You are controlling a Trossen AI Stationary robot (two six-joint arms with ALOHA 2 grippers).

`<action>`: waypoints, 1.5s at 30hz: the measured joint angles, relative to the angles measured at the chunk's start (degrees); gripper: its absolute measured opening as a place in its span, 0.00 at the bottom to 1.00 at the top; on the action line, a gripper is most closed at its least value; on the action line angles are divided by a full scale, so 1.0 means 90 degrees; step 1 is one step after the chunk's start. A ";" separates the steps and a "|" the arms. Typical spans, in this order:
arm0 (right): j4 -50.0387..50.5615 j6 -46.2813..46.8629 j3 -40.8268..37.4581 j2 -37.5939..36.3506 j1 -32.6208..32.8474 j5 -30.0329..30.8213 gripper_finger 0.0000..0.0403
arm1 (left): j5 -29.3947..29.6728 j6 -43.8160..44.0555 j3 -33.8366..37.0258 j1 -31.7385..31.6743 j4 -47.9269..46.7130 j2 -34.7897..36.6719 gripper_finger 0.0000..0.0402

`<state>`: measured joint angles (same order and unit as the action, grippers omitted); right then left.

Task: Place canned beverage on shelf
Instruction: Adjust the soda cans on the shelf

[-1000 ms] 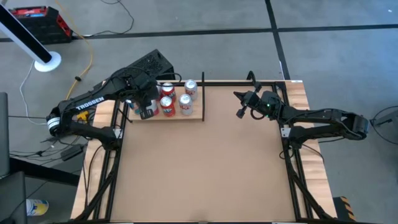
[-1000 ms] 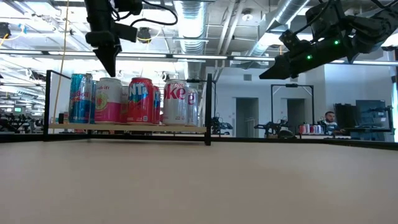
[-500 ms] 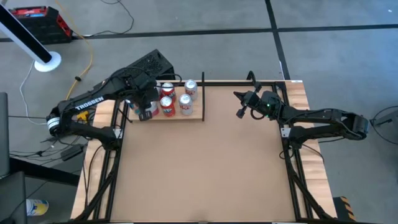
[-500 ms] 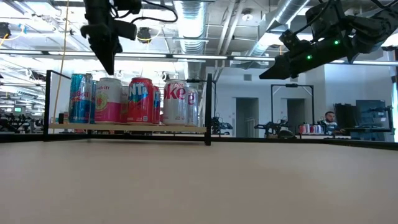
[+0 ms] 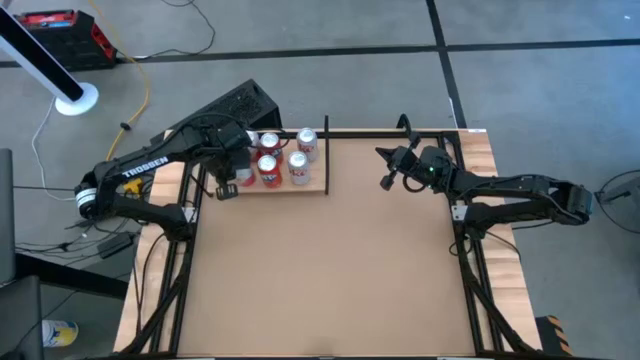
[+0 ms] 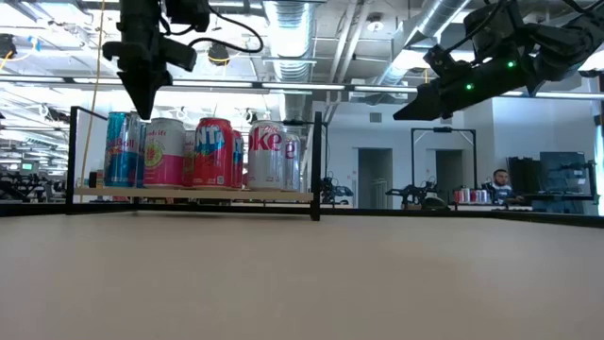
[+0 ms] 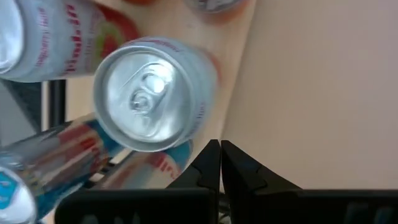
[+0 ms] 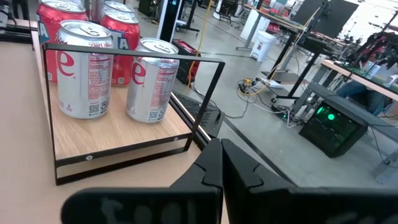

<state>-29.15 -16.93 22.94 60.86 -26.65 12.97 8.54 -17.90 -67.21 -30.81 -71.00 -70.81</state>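
Note:
The pale-wood shelf [image 6: 189,194] with black rods stands at the table's far left; it also shows in the high view [image 5: 318,186]. On it stand several cans upright: a tall blue one [image 6: 121,149], a pink one [image 6: 166,151], a red one [image 6: 215,151] and a silver one [image 6: 267,154]. My left gripper [image 6: 143,102] is shut and empty, above the shelf's left end, over the gap between the blue and pink cans. In the left wrist view the pink can's top [image 7: 149,93] lies just beyond the fingertips [image 7: 219,155]. My right gripper [image 5: 385,182] hovers shut and empty at the far right.
The brown tabletop [image 5: 330,270] stretches from the shelf toward the near edge. Black frame rails [image 5: 470,270] run along both sides of the table. A person sits in the room far behind the table [image 6: 498,184].
My left gripper has moved toward the table's left edge above the shelf, staying shut and at about the same height. The cans have stayed in place.

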 joint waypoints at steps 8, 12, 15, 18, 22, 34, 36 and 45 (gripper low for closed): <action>-0.0002 0.0000 0.0000 0.0000 0.0000 -0.0008 0.05 | 0.0524 -0.0033 0.0003 -0.0002 0.0117 -0.0003 0.00; -0.0002 0.0000 0.0000 0.0000 0.0000 -0.0008 0.05 | 0.0522 -0.0033 0.0006 -0.0005 0.0149 -0.0061 0.00; -0.0002 0.0000 0.0000 -0.0001 0.0000 -0.0008 0.05 | 0.0465 -0.0033 0.0006 -0.0005 0.0225 -0.0058 0.00; -0.0002 0.0000 0.0000 0.0000 0.0000 -0.0010 0.05 | 0.0366 -0.0036 0.0006 -0.0005 0.0311 -0.0058 0.00; -0.0002 0.0000 0.0000 0.0000 0.0000 -0.0010 0.05 | 0.0370 -0.0036 0.0006 -0.0005 0.0305 -0.0058 0.00; -0.0002 0.0000 0.0000 0.0000 0.0000 -0.0012 0.05 | -0.0229 -0.0105 -0.0418 0.0017 -0.0149 -0.0058 0.00; -0.0002 0.0000 0.0000 0.0000 0.0000 -0.0012 0.05 | -0.0212 -0.0117 -0.0603 0.0017 -0.0016 -0.0057 0.00; -0.0002 0.0044 0.0000 0.0000 0.0000 -0.0013 0.05 | 0.0669 -0.0727 -0.0740 -0.0208 0.2196 -0.0182 0.00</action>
<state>-29.17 -16.53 22.94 60.86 -26.65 12.86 14.56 -24.43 -73.87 -32.68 -51.24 -72.44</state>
